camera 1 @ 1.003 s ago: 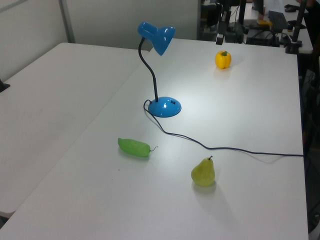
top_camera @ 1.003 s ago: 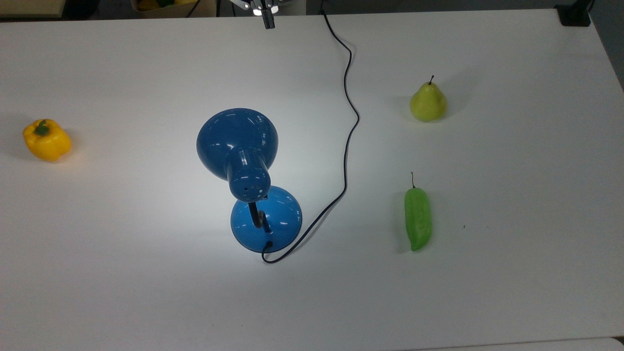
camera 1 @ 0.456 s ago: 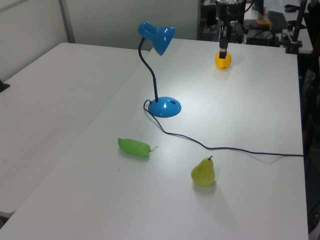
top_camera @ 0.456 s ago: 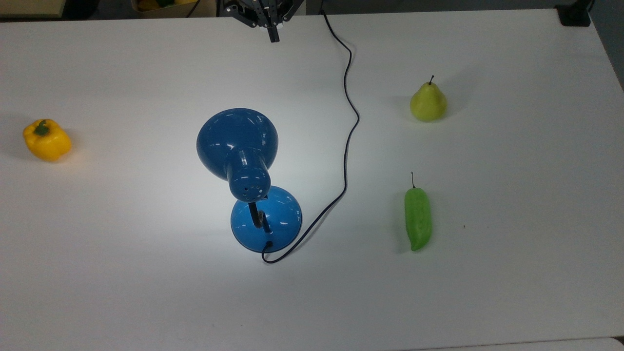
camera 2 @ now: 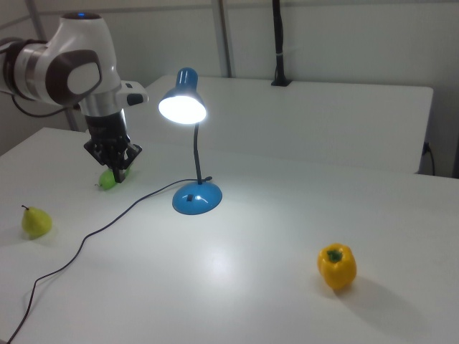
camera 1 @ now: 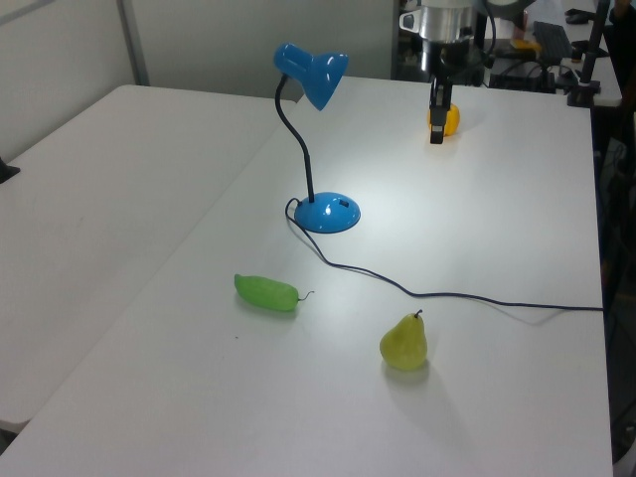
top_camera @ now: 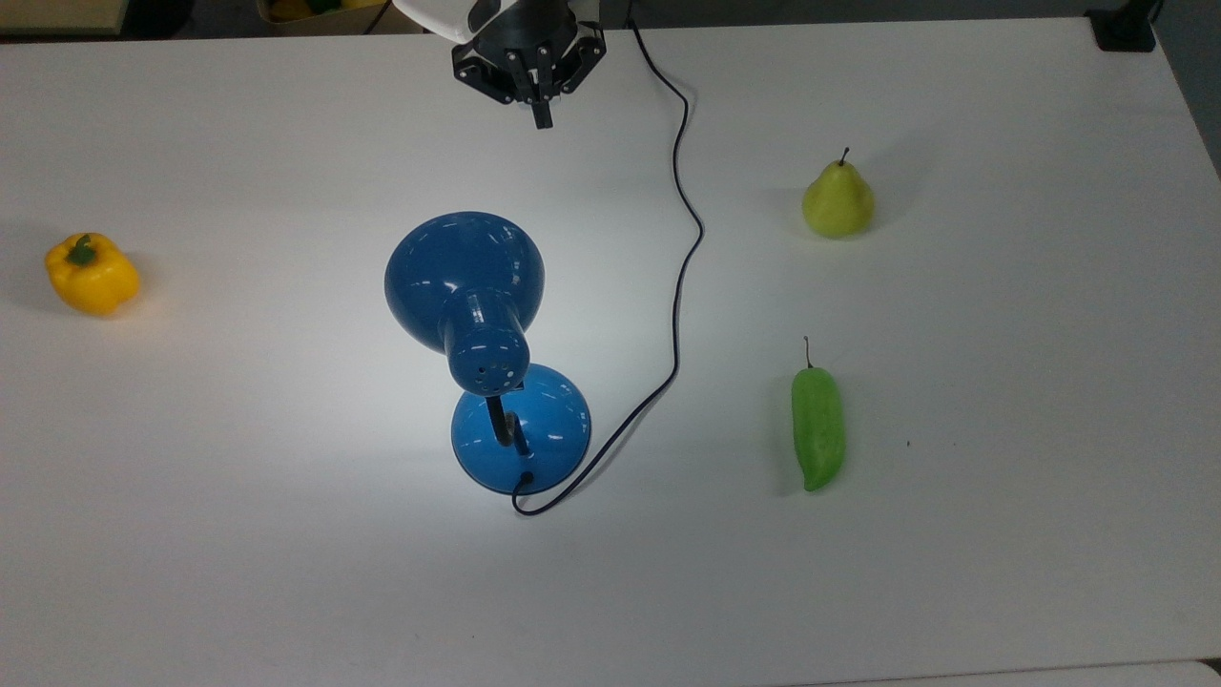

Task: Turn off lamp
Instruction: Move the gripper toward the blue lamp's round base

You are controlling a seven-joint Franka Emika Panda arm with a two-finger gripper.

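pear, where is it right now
The pear stands upright on the table's right side in the top view, above the green pepper and right of the lamp's cord.

The arm (camera 2: 72, 68) was glossy white with rounded grey joint caps and a blue indicator on top, ending in a black wrist and narrow black claw (camera 2: 120, 174).

White tables in a plain, pale-walled workroom.

We see a broad white table (top_camera: 1002, 572) filling the top view, lit brightest near its middle and greyer toward the edges. In the left view a second white table (camera 1: 89, 189) adjoins it at left, under a pale wall (camera 1: 229, 40). In the right view, upper centre, a black post (camera 2: 277, 43) stands before pale wall panels.
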